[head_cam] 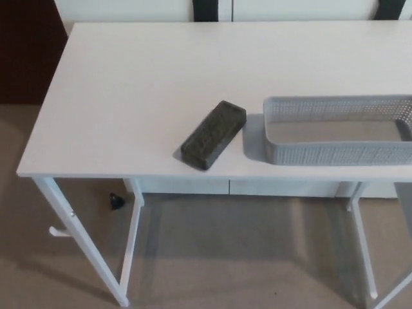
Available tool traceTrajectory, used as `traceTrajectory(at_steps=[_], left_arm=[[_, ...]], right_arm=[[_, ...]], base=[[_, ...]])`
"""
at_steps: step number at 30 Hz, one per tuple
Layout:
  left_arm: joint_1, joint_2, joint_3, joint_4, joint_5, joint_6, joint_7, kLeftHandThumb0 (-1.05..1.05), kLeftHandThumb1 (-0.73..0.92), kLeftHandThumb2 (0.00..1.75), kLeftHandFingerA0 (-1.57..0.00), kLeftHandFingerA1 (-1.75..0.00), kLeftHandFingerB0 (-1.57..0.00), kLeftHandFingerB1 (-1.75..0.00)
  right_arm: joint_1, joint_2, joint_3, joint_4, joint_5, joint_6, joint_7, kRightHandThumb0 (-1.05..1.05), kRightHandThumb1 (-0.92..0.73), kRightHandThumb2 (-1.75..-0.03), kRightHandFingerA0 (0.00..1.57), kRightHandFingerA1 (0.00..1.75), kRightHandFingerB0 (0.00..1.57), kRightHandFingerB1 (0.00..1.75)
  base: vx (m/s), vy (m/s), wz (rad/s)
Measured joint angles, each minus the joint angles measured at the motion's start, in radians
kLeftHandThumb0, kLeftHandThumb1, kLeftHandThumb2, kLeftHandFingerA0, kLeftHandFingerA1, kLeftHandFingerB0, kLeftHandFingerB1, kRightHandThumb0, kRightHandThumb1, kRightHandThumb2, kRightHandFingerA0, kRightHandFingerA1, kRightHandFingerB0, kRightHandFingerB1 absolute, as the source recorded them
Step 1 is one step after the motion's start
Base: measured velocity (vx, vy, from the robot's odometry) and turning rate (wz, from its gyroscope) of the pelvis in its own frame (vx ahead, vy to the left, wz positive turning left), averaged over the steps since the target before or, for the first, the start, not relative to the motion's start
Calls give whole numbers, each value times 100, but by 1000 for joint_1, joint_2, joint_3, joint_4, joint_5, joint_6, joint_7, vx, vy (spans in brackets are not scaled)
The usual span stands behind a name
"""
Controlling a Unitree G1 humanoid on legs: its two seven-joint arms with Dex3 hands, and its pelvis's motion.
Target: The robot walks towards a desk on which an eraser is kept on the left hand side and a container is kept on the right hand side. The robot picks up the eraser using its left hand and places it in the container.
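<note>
container cut off at right edge, desk right end out of frame, small black floor object unidentifiable

Open desk left of the eraser; container crowds its right.

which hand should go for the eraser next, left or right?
Left, likely. The dark rectangular eraser lies left of the grey perforated plastic container on the white desk, which blocks the right-side approach. Neither hand is in view.

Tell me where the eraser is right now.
In the head view the eraser lies at an angle near the front edge of the white desk, just left of the grey mesh container and not touching it.
</note>
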Motion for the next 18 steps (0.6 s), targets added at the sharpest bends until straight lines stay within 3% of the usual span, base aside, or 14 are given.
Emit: traceTrajectory(at_steps=[12,18], left_arm=[[-3,24,2,-3,1,0,3,-42,29,79,-30,-121,-30,-66],[-6,26,1,2,1,0,4,-43,30,78,-31,-119,-30,-66]], right_arm=[[-10,13,17,5,-9,-6,-8,-8,-35,-81,44,63,19,53],[-19,13,26,5,-13,-6,-11,-9,-35,-81,46,64,20,53]], base=[[188,127,-8],[165,-40,8]])
